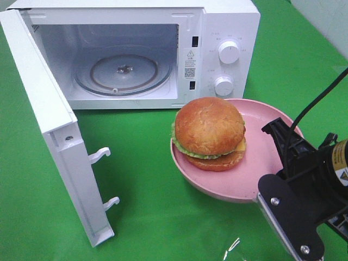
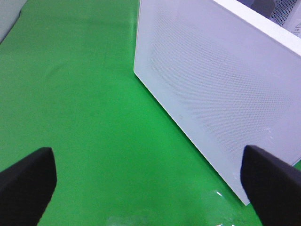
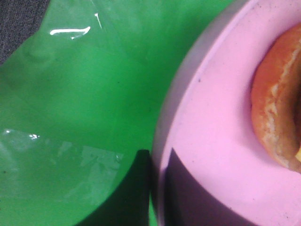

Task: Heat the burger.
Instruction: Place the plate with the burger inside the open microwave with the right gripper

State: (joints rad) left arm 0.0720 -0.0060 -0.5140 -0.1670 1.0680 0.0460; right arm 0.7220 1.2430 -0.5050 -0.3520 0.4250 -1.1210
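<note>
The burger, with its golden-brown bun, lettuce and cheese, rests on a round pink plate in front of the microwave's control panel. My right gripper meets the plate's near right rim and is shut on it. In the right wrist view the plate rim and the burger's bun edge fill the right half of the picture; the fingertips themselves are hidden. My left gripper is out of the high view. It hangs open over green cloth, beside the outer face of the microwave door, holding nothing.
The white microwave stands at the back with its door swung wide open to the left. A glass turntable lies inside. Green cloth covers the table, with clear tape near the front edge.
</note>
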